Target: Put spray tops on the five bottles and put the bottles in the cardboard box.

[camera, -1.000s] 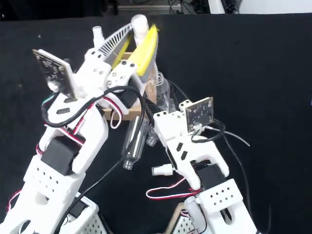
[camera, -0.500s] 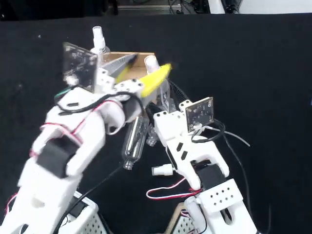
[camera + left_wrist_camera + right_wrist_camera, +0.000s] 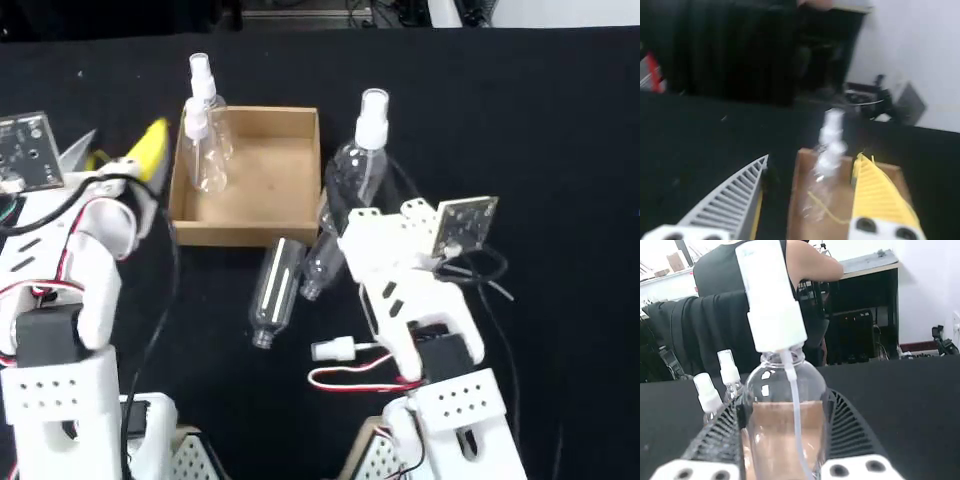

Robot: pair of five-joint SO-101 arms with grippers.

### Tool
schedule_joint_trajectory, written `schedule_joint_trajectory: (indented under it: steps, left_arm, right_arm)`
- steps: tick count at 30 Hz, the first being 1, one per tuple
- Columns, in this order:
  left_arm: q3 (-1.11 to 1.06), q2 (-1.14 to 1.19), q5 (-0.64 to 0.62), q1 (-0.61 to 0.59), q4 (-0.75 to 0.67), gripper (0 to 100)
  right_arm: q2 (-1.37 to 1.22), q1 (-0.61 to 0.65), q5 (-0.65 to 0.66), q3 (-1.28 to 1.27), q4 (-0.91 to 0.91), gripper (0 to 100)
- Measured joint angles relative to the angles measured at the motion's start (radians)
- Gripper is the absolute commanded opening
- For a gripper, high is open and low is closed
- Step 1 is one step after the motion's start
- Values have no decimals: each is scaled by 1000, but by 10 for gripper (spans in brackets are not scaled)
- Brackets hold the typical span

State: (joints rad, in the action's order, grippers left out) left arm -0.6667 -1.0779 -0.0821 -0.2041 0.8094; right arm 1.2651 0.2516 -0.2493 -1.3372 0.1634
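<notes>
A black cloth [image 3: 520, 120] is covering the whole table. Nearest the arms, at 6 o'clock, a loose spray top [image 3: 335, 350] is lying on its side. Just past it, toward 7 o'clock, a bare bottle [image 3: 275, 290] and a second bare bottle [image 3: 322, 265] are lying down side by side with no tops. Near the middle, toward 1 o'clock, the right gripper [image 3: 785, 400] is squeezing a capped bottle [image 3: 352, 175] and holding it upright. I think this one is going into the cardboard box [image 3: 245, 234], which is sitting just beside it at 11 o'clock. To do this well, the arm should be lifting it over the box wall, keeping it straight, and setting it in the bare half, away from the two finished bottles [image 3: 207, 160] standing along the box's 9 o'clock side. It should be letting go only when the bottom is resting flat. The left gripper [image 3: 812, 160] is moving with fingers partly open, just outside the box at 9 o'clock. Far behind, a dark desk [image 3: 865, 262] and a white wall [image 3: 920, 60] are showing.
</notes>
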Motion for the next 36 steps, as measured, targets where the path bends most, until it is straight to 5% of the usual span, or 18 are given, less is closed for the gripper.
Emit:
schedule_joint_trajectory:
  steps: [8,14,28,36]
  left_arm:
    - [-371,-3,0,-235,-196,245]
    - [-531,-2,0,-374,-284,245]
    - [-815,-2,-104,-397,-555,245]
    - [-815,-2,-109,-397,-563,245]
  right_arm:
    - [-123,204,60,87,-15,13]
    - [-390,301,141,135,-224,10]
    - [-1079,311,170,164,-1002,10]
    - [-1321,333,170,327,-1112,10]
